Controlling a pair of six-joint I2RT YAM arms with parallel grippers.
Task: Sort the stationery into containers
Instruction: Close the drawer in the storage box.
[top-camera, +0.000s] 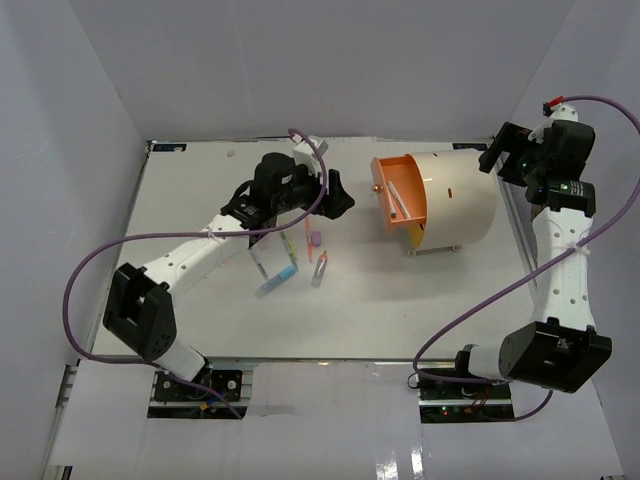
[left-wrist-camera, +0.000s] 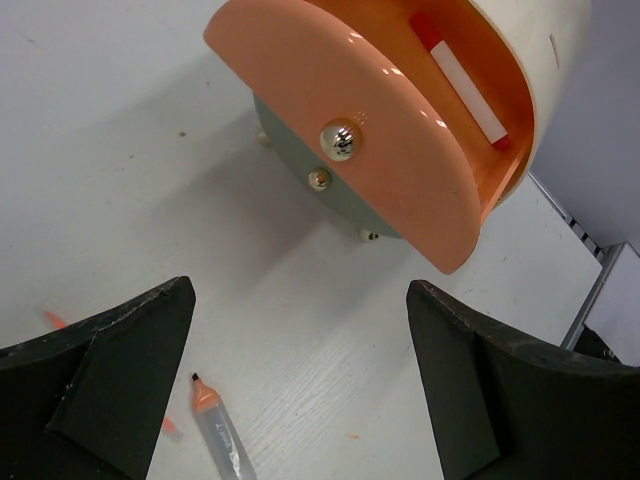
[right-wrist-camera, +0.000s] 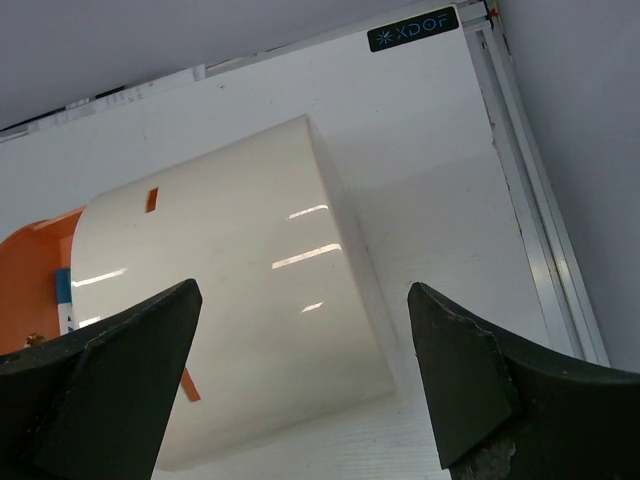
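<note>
Since the drum (top-camera: 462, 200) held its drawer (top-camera: 396, 192) open right of centre for pens (top-camera: 320, 270), left claw (top-camera: 336, 195) and right claw (top-camera: 495, 156) hung released, empty.

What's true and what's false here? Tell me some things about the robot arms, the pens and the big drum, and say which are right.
1. The orange drawer of the drum is pulled open. True.
2. The left gripper holds a pen. False: it is open and empty.
3. A red and white pen lies in the drawer. True.
4. Every pen is already in the drum. False: several pens lie on the table.
5. The right gripper is shut. False: it is open.
</note>
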